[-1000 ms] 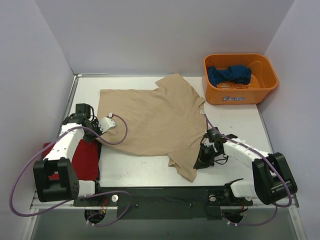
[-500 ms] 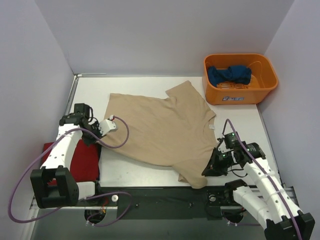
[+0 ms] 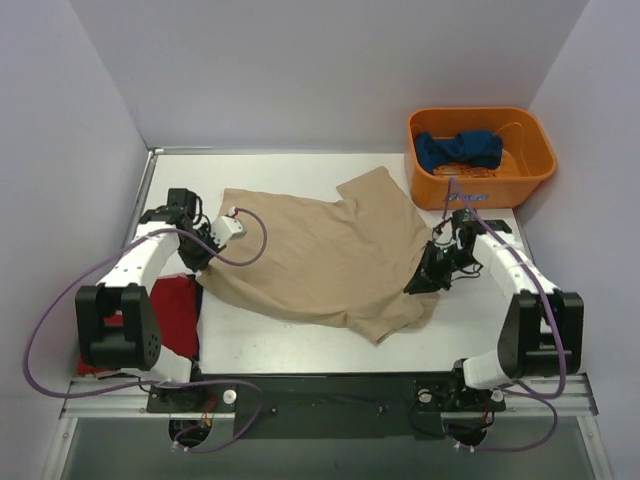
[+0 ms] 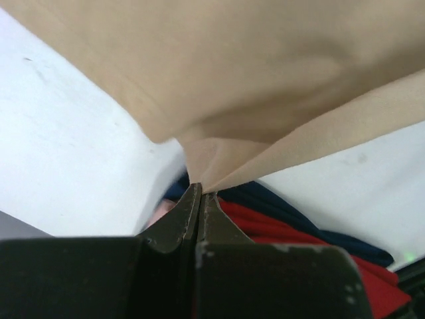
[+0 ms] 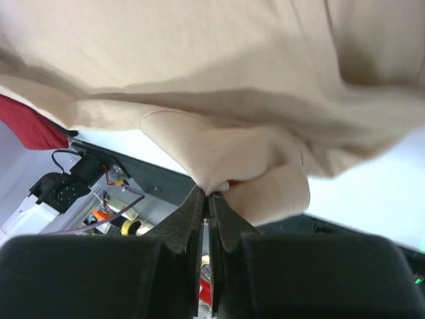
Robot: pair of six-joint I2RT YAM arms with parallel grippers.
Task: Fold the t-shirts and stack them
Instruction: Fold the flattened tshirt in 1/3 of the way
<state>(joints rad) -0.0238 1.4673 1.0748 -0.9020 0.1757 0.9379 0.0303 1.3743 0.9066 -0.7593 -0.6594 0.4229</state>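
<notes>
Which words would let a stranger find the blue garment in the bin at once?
Start at the orange bin at the far right corner of the table. Inside it lies a crumpled blue garment. It is the only cloth in the bin, whereas the tan t-shirt lies spread on the table.

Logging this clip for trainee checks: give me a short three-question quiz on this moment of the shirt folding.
1. True or false: the left hand and the right hand are each shut on the tan t-shirt.
2. Fill in: the cloth in the orange bin is ____ in colour.
3. Where is the red t-shirt? A: at the table's near left edge; B: draped over the right arm; C: on top of the tan t-shirt.
Key: 1 true; 2 blue; 3 A.
</notes>
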